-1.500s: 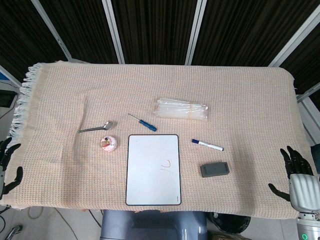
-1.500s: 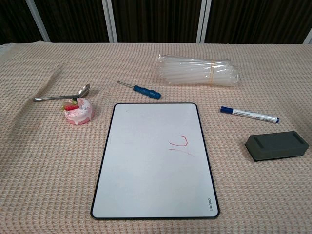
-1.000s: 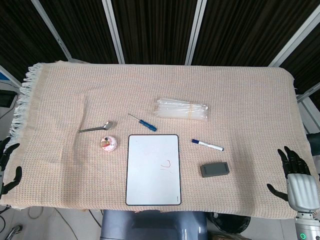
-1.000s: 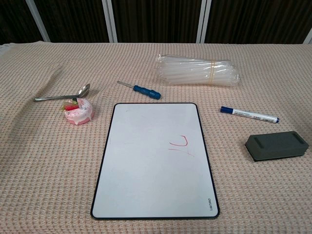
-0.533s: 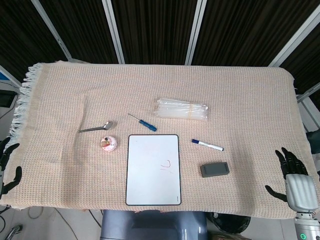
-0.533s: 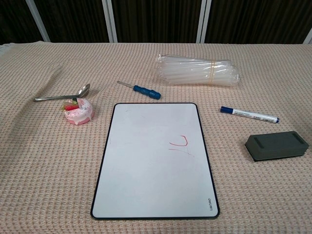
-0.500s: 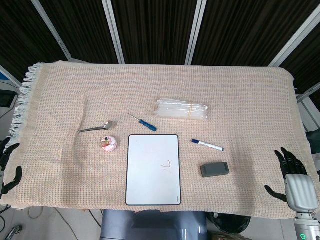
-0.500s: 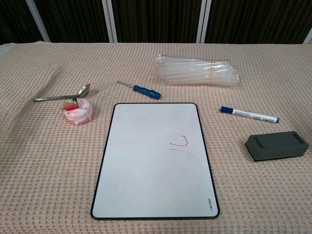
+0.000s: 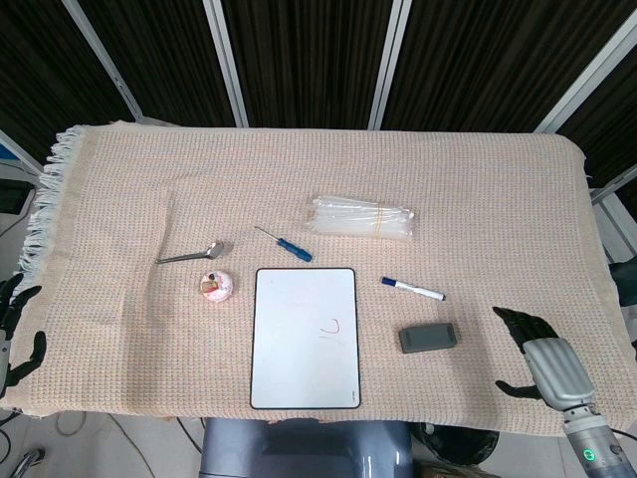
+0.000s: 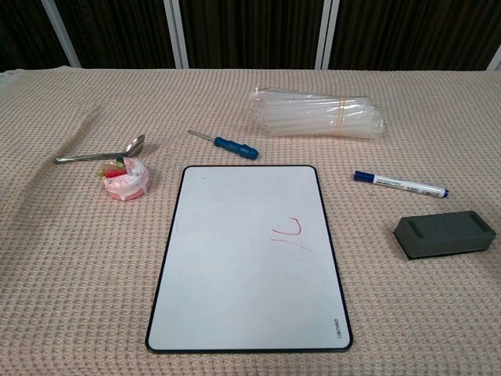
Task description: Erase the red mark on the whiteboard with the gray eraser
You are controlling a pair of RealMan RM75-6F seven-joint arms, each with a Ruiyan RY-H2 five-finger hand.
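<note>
Right of gray eraser [image 9: 428, 338], right hand [image 9: 542, 362] hovers, fingers spread.

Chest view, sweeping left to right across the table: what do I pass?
spoon → pink toy cake → blue screwdriver → whiteboard → marker pen → gray eraser

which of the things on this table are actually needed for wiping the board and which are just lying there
Needed: whiteboard, its red mark, gray eraser, right hand nearing it.

Lying about: marker, screwdriver, spoon, pink cake toy, bundle of clear tubes. Left hand waits at the edge.
</note>
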